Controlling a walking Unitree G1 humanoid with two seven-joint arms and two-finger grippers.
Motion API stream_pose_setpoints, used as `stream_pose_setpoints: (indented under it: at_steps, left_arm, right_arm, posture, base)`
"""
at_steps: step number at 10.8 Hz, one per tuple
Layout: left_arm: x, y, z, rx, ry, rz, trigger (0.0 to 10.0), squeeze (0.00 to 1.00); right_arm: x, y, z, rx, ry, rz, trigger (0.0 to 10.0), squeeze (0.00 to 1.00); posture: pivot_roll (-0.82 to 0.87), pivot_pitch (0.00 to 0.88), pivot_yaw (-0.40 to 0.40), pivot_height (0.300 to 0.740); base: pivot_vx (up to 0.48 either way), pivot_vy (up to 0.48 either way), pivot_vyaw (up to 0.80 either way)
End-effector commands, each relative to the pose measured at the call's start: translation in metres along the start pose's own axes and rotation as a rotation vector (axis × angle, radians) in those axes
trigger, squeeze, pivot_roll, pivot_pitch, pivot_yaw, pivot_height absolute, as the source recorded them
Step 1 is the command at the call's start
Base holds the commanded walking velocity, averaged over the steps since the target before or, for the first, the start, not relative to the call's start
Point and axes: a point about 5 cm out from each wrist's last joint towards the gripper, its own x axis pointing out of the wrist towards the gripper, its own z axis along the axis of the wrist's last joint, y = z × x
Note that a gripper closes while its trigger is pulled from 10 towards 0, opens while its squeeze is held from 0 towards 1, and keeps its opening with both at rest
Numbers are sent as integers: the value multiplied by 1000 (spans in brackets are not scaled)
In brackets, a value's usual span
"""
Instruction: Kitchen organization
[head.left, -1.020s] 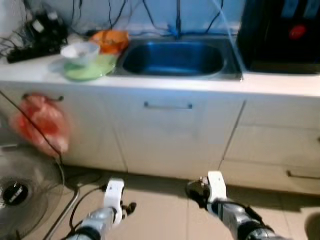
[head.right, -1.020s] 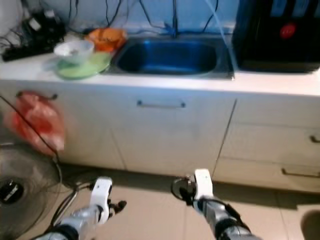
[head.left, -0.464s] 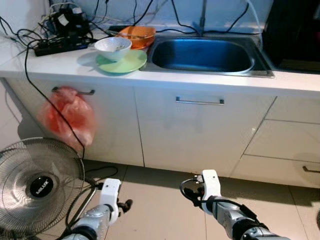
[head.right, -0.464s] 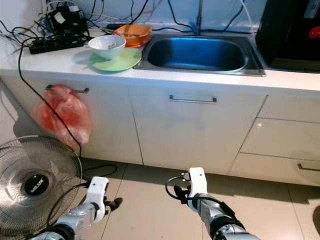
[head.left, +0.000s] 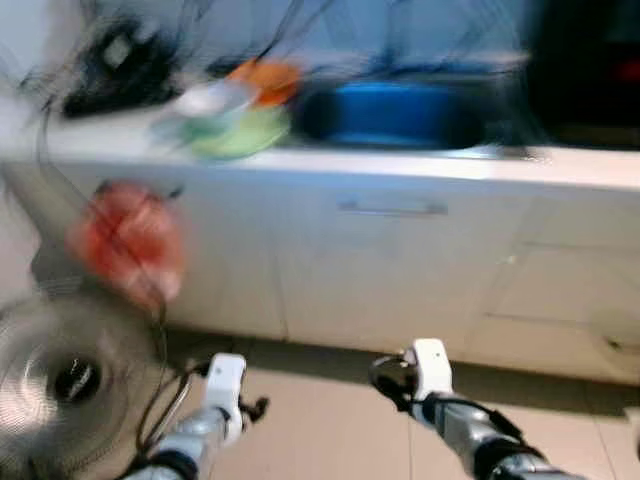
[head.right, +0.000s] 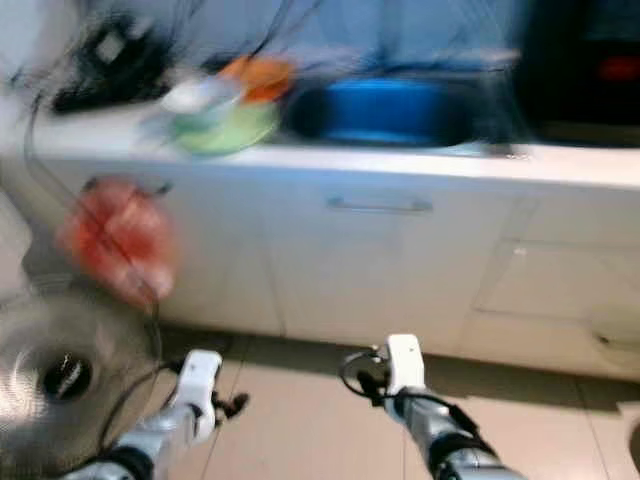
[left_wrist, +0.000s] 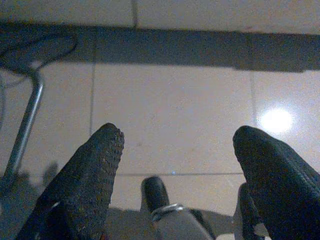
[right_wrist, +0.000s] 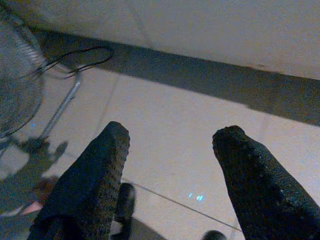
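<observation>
1. Overhead, both eye views are smeared by blur; a steel sink basin (head.left: 400, 112) sits in the white countertop (head.left: 560, 168) at upper centre, and whether anything lies in it cannot be told.
2. Left of the sink, a white bowl (head.left: 213, 98) rests on a green plate (head.left: 240, 132), with an orange dish (head.left: 265, 76) just behind them; their contents are too blurred to read.
3. A tangle of black cables and a power strip (head.left: 120, 75) occupies the upper left of the counter.
4. A red plastic bag (head.left: 125, 240) hangs from the left cabinet door; its contents are not readable. A standing fan (head.left: 60, 385) fills the lower left.
5. Low in the frame, the left gripper (left_wrist: 172, 145) and right gripper (right_wrist: 170, 145) hang over the tiled floor (head.left: 330, 430), well apart from the counter.
6. The wrist views add what the blurred eye views cannot: each gripper's two fingers are spread wide with nothing between them, and the right wrist view shows the fan's grille (right_wrist: 17, 80) and stand (right_wrist: 60, 107).
</observation>
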Motion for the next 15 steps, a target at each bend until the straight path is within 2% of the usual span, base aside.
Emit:
stream_pose_setpoints:
  at_steps: [1,3,4,5,8,9,10,11,12,13,15]
  left_arm:
    - [1,-1,6,10,-13,0,10000,0]
    - [1,-1,6,18,-8,3,10000,0]
    - [1,0,9,72,-22,5,10000,0]
    - [0,0,13,126,-74,3,10000,0]
    - [-3,0,27,208,-240,16,10000,0]
    - [-10,0,59,263,-432,45,10000,0]
    - [-26,0,103,315,-647,43,10000,0]
    - [-40,5,117,380,-761,80,10000,0]
    - [-63,8,138,360,-911,125,10000,0]
    - [-81,7,153,352,-1021,140,10000,0]
    - [-106,-3,175,366,-1131,131,10000,0]
  right_arm:
    - [-1,-2,-1,-2,4,-2,10000,0]
    - [-1,-2,-3,-2,8,-6,10000,0]
    - [-1,-3,-1,-9,-2,-16,10000,0]
    - [-2,-6,5,-36,-44,-34,10000,0]
    - [-5,-8,28,-57,-202,-21,10000,0]
    - [-12,-12,50,-113,-350,-45,10000,0]
    - [-17,-9,68,-144,-454,-49,10000,0]
    - [-22,-4,77,-184,-528,-77,10000,0]
    - [-34,1,97,-182,-669,-110,10000,0]
    - [-48,4,116,-216,-773,-131,10000,0]
    - [-73,6,146,-259,-908,-159,10000,0]
  posture:
    - [16,2,70,740]
    - [16,0,71,740]
    - [17,1,70,740]
    - [21,7,71,740]
    - [21,27,69,740]
    - [21,37,70,740]
    - [22,40,74,740]
    - [28,41,79,740]
    - [40,31,93,740]
    - [43,12,110,740]
    - [26,0,125,740]
  base:
    - [386,0,0]
    - [176,0,0]
    - [0,0,0]
    - [0,0,0]
    - [0,0,0]
    - [0,0,0]
    - [0,0,0]
    - [0,0,0]
    - [0,0,0]
    - [0,0,0]
    - [0,0,0]
